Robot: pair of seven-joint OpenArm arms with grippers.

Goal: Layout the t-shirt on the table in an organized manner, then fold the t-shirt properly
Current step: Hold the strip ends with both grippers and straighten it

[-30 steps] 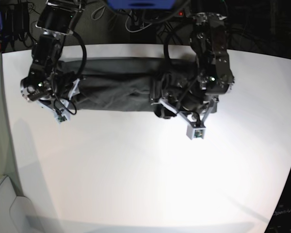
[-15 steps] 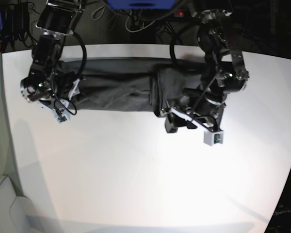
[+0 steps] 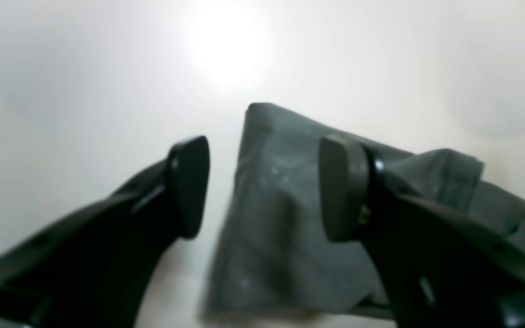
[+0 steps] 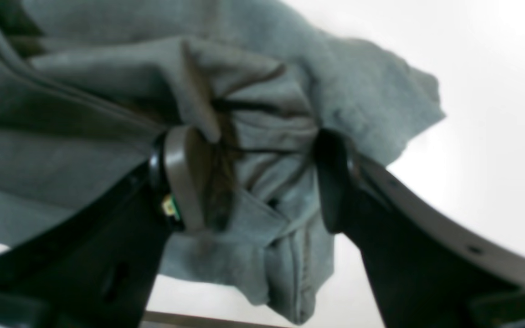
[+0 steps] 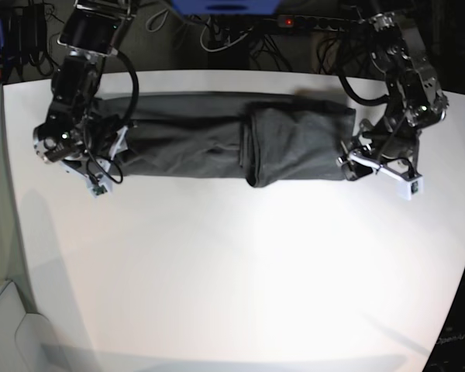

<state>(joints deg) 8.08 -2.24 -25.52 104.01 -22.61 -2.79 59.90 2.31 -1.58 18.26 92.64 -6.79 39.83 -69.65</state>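
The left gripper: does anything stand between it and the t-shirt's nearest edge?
Nothing visible does. The left gripper has its jaws apart, empty, just off the end of the t-shirt. Only bare table lies between them. The right gripper has bunched cloth between its fingers at the other end.

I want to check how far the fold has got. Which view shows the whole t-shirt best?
The base view: the t-shirt lies as a long band across the table, one end folded over the middle. The left wrist view shows only one cloth end, the right wrist view only bunched cloth between the right end effector fingers.
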